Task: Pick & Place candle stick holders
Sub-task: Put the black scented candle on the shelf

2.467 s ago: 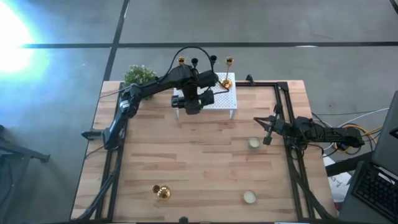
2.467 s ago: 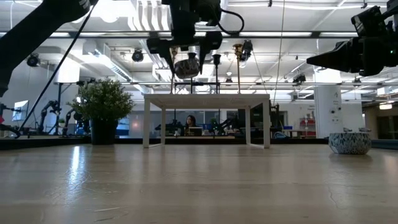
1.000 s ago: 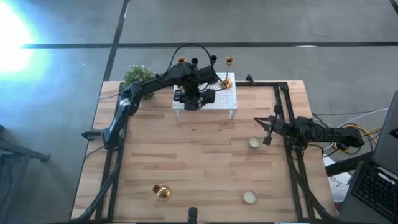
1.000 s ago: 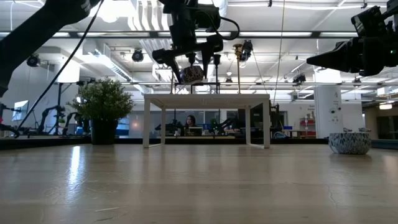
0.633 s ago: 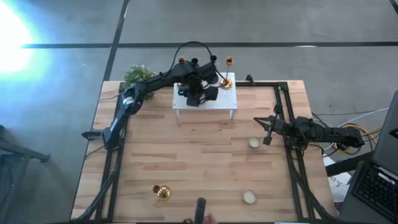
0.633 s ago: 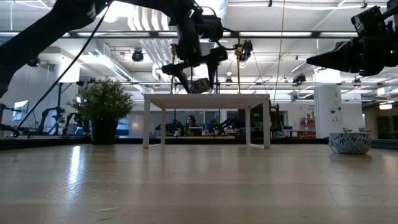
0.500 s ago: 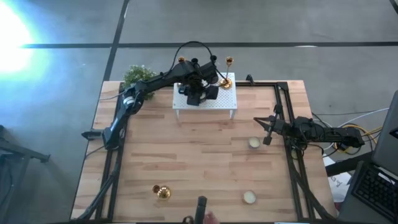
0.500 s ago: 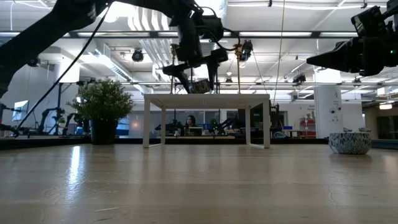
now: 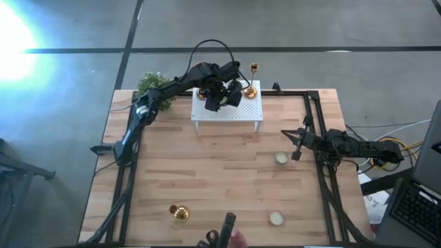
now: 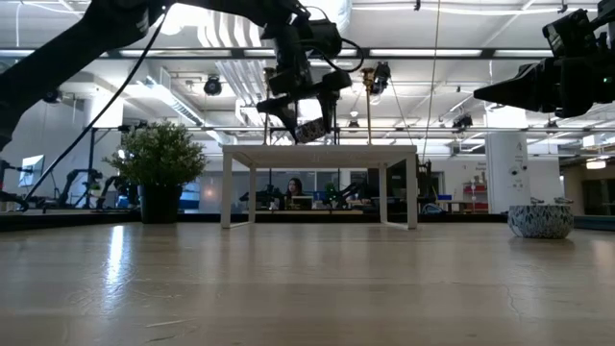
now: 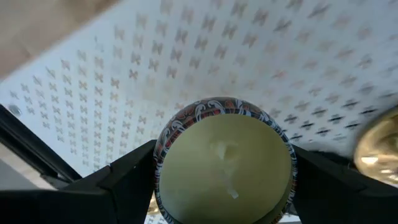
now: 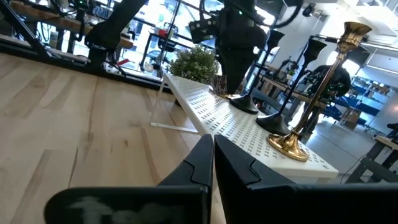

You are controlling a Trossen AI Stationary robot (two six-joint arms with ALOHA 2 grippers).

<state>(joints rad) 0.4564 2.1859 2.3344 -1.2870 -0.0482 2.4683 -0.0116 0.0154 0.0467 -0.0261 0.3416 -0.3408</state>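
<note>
My left gripper (image 9: 220, 98) hangs over the white perforated rack (image 9: 242, 110) at the table's far edge, shut on a small round patterned cup (image 11: 224, 165) filled with pale wax. The low view shows that cup (image 10: 309, 130) just above the rack's top. Candle stick holders stand by their round bases on the rack: a gold one (image 9: 252, 84) and black ones (image 12: 245, 102) beside it. My right gripper (image 9: 296, 142) waits shut at the table's right side, holding nothing. My left gripper pinches the cup by opposite sides of its patterned wall (image 11: 159, 168) between the two fingers (image 11: 127, 180). The fingers come steeply from above, slanting toward the near edge. The cup is lifted clear of the rack and tilted, its waxed top facing up toward the wrist.
A bushy potted plant (image 9: 153, 84) stands left of the rack. Two more patterned cups (image 9: 281, 158) (image 9: 276, 218) and a gold piece (image 9: 179, 212) lie on the near half of the table. A dark object with a hand (image 9: 227, 233) shows at the near edge.
My left gripper has carried the cup toward the far edge, from the rack's near edge to over its middle. It has rolled about its own axis, tilting the cup. A dark object and a hand have come into the high view at the near edge.
</note>
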